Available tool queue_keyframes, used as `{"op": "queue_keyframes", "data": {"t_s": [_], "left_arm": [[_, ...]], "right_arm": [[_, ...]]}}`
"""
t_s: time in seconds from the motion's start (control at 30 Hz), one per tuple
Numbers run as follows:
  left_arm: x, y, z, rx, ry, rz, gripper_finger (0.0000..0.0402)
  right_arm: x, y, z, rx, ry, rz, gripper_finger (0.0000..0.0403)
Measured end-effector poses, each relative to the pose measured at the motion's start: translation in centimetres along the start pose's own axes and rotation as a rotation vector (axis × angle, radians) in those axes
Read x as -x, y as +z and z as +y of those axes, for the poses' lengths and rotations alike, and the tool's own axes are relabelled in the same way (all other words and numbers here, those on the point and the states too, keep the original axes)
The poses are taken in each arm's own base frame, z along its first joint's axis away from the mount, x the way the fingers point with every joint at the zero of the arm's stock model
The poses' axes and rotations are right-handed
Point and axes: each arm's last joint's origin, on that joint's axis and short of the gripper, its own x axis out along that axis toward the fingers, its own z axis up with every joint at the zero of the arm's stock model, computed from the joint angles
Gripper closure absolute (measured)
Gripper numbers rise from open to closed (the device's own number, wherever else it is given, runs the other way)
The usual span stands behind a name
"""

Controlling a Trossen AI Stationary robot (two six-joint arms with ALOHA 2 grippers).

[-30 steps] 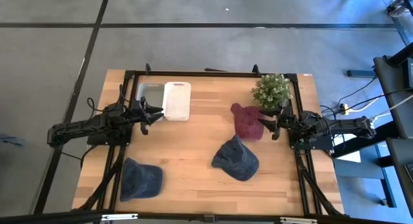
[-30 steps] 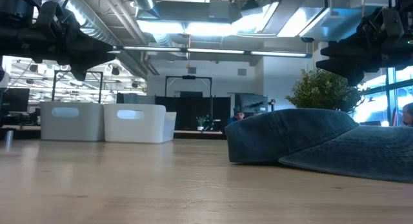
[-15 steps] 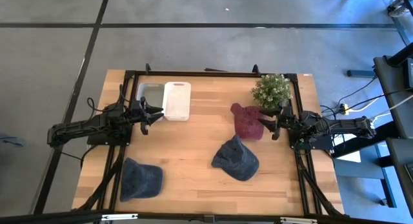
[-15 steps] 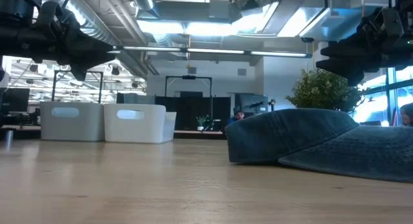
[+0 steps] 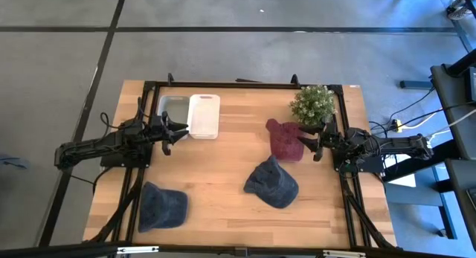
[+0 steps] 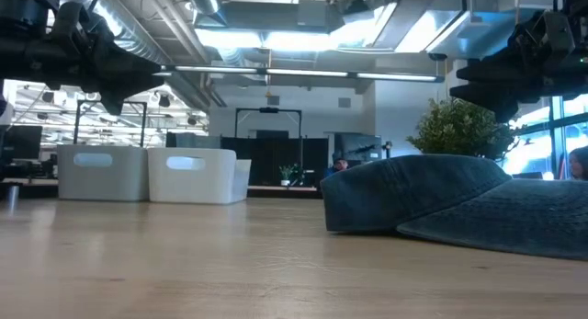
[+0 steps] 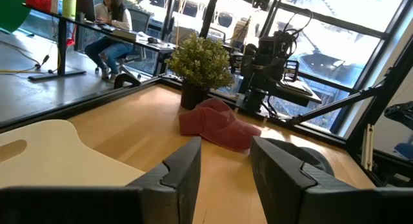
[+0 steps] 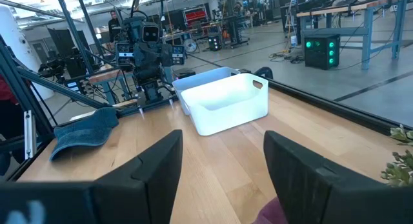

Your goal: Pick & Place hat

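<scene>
Dark metal arms wait at either side of a light wooden table (image 5: 223,176), neither touching anything. The left pincer (image 5: 176,133) hangs above the table's left side, just beside one white bin and one grey bin. In the left wrist view its fingers (image 7: 184,169) stand apart with bare wood showing between them, so it is released and empty. The right pincer (image 5: 309,146) hangs at the table's right side, just beside a red hat (image 5: 284,140). In the right wrist view its fingers (image 8: 161,162) are likewise parted and hold nothing.

Three hats lie on the table. The red one sits toward the far right, near a small potted plant (image 5: 312,103) in the far right corner. A dark blue hat (image 5: 271,184) lies nearer the front, right of centre, well apart from both pincers; in the low view it fills the right foreground (image 6: 450,199). Another dark blue hat (image 5: 162,206) lies at the near left corner.

The two bins stand side by side at the far left.

Beyond the table, a person sits at a desk (image 7: 110,20) in the room behind. No readable writing or brand marks show on the hats or bins.
</scene>
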Motion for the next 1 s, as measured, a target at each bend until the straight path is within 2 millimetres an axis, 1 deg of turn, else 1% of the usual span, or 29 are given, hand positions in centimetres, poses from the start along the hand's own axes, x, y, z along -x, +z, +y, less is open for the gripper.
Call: {"op": "queue_keyframes", "data": {"t_s": [0.47, 0.67, 0.8, 1.0], "left_arm": [[0.00, 0.00, 0.00, -0.001, 0.001, -0.001, 0.0272], [0.00, 0.26, 0.08, 0.001, 0.044, -0.039, 0.0272], [0.01, 0.27, 0.08, 0.003, 0.043, -0.039, 0.0272], [0.00, 0.23, -0.01, 0.055, 0.010, -0.029, 0.0271]], "right_arm": [[0.00, 0.14, -0.03, 0.021, -0.015, -0.017, 0.0185], [0.00, 0.13, -0.03, 0.017, -0.016, -0.016, 0.0185], [0.00, 0.16, -0.14, -0.008, -0.054, -0.026, 0.0185], [0.03, 0.18, -0.36, -0.017, -0.130, -0.041, 0.0185]]}}
